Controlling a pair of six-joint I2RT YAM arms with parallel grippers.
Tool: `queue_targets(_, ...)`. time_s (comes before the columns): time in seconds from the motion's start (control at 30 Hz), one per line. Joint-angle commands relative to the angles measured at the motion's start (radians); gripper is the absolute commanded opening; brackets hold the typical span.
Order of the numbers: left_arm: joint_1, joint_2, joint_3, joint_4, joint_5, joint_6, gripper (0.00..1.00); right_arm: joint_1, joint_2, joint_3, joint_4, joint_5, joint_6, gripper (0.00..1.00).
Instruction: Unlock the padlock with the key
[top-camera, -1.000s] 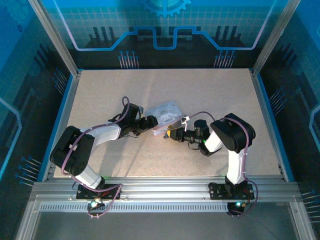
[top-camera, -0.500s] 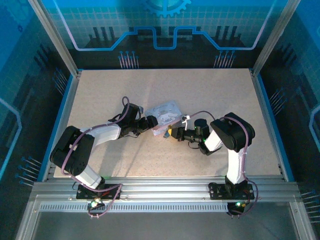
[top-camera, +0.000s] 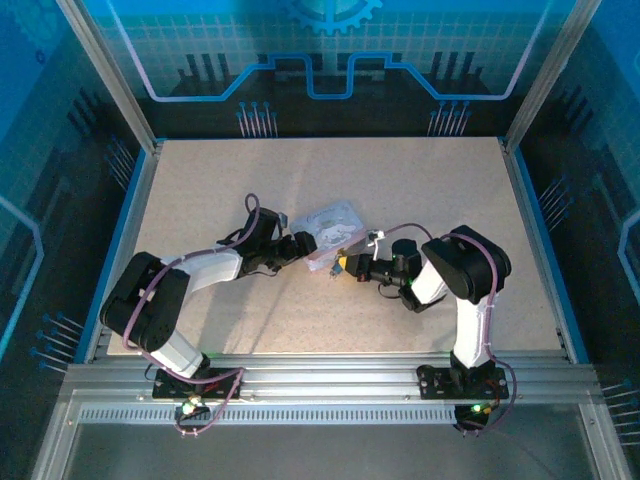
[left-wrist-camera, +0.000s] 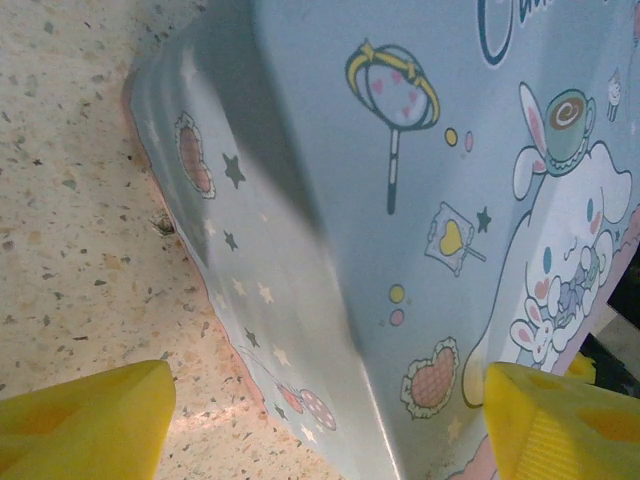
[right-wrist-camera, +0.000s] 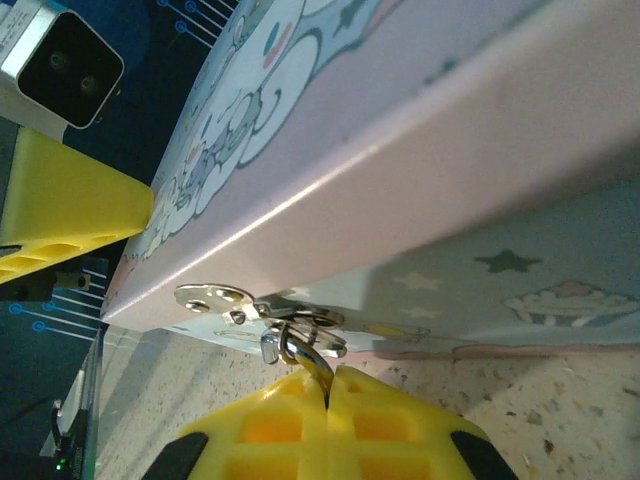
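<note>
The pastel blue cartoon tin box (top-camera: 335, 225) lies mid-table between both arms. On its front edge a shiny hasp (right-wrist-camera: 215, 296) carries the tiny metal padlock (right-wrist-camera: 272, 345). A thin bright metal piece, the key (right-wrist-camera: 312, 362), runs from the padlock into my right gripper (right-wrist-camera: 327, 385). That gripper is shut on it, yellow pads pressed together, low by the box wall (top-camera: 342, 264). My left gripper (left-wrist-camera: 325, 400) stands open at the box's left corner (top-camera: 300, 245). One yellow finger (left-wrist-camera: 80, 420) is over the table and the other finger (left-wrist-camera: 560, 420) is over the printed lid.
The speckled beige table (top-camera: 400, 180) has free room behind and to both sides of the box. Metal posts and blue panels fence it in, with a rail (top-camera: 320, 365) along the near edge. The left gripper's finger (right-wrist-camera: 60, 210) shows beyond the lid in the right wrist view.
My right gripper's jaws have closed on the key at the padlock and the wrist has shifted slightly. The left arm and the tin box have not moved.
</note>
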Motion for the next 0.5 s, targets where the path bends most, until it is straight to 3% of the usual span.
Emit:
queue_targets(0.0, -0.011, 0.012, -0.044, -0.094, -0.032, 0.005, 0.80, -0.027, 0.022, -0.030, 0.020, 0.024, 0.041, 0.03)
queue_targets(0.47, -0.027, 0.011, -0.070, -0.087, -0.036, -0.001, 0.80, -0.055, -0.002, -0.065, 0.041, 0.032, 0.087, 0.02)
